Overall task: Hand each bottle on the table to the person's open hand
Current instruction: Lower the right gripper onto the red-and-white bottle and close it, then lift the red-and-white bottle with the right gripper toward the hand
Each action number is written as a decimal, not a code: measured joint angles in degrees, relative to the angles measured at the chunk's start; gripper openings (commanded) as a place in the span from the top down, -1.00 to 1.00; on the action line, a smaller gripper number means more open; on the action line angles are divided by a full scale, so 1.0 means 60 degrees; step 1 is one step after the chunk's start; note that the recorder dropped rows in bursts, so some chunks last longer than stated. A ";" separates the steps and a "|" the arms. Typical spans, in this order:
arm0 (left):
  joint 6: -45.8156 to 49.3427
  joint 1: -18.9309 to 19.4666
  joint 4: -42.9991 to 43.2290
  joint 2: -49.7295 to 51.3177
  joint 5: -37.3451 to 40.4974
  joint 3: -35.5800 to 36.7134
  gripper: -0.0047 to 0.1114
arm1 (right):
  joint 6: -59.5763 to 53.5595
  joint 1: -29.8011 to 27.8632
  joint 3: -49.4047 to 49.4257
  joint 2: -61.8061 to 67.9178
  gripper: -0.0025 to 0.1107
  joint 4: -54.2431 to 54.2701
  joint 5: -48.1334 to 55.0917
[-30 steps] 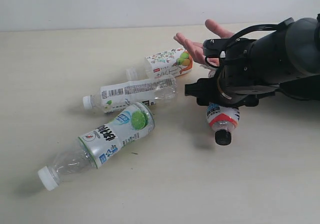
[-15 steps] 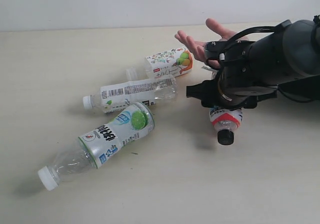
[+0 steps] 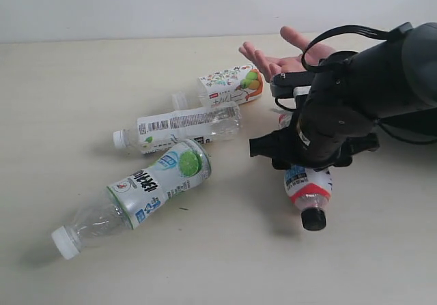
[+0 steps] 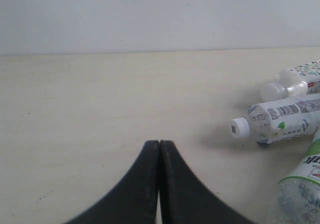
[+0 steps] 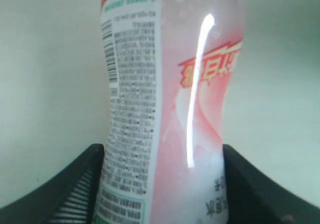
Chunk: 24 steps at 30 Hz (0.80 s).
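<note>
Right gripper clamped on the red bottle, in front of the open hand.

Nearest, the lime bottle lies on the table, white cap toward the front. The red bottle, black cap forward, sits between the right jaws, which press both its sides; I cannot tell if it clears the table. Behind the lime bottle lie the barcode bottle, then the fruit bottle. Farthest is the hand, palm up. The left gripper has its jaws pressed together on nothing, apart from the bottles.

On the pale table lie a lime-label bottle, barcode-label bottle and fruit-label bottle
</note>
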 measured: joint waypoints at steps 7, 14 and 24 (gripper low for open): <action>0.0000 0.0000 0.0000 0.0000 0.0000 0.0000 0.88 | -0.1795 0.0326 0.0491 -0.1046 0.96 0.1818 0.1325; 0.0000 0.0000 0.0000 0.0000 0.0000 0.0000 0.88 | -0.3284 0.0409 0.1093 -0.2401 0.96 0.3384 0.1705; 0.0000 0.0000 0.0000 0.0000 0.0000 0.0000 0.88 | -0.4150 0.0409 0.1832 -0.4649 0.96 0.4363 0.3211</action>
